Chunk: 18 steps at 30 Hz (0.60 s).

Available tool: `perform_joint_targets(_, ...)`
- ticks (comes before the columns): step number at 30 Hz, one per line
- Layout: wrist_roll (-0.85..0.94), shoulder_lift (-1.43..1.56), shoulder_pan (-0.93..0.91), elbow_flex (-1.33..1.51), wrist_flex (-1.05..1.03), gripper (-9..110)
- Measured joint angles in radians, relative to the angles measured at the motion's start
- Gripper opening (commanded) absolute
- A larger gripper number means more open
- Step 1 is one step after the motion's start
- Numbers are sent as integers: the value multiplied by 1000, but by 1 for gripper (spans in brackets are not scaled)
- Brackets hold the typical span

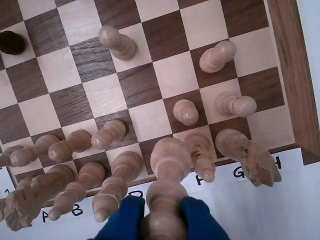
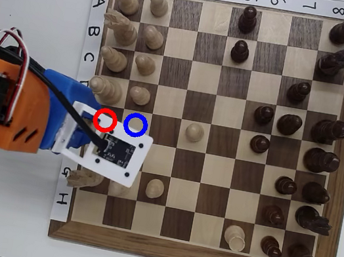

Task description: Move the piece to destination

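Note:
In the wrist view the piece [image 1: 169, 165], tall and pale cream, sits between the two blue fingers [image 1: 125, 220] of my gripper [image 1: 162, 217], which is shut on its upper part. Its broad base lies over the dark square in the board's nearest rank. In the overhead view the piece and the fingertips are hidden under the white wrist camera plate [image 2: 114, 152]. The destination [image 2: 134, 124] is the light square with the blue ring, just right of the dark red-ringed square [image 2: 105, 119] at the plate's top edge.
Pale pieces crowd both sides of the held one: a tall piece [image 1: 117, 185] to the left, a bishop [image 1: 201, 156] and a knight [image 1: 252, 160] to the right, a pawn [image 1: 186, 111] just beyond. Dark pieces [image 2: 322, 128] fill the overhead view's right side. The orange arm [image 2: 3, 102] reaches in from the left.

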<state>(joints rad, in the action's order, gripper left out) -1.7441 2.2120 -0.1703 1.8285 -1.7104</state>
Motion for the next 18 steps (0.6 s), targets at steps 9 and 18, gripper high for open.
perform_joint_targets(9, 0, 0, 15, -25, 0, 0)
perform_joint_targets(18, -6, 0, 64, -64, -2, 0)
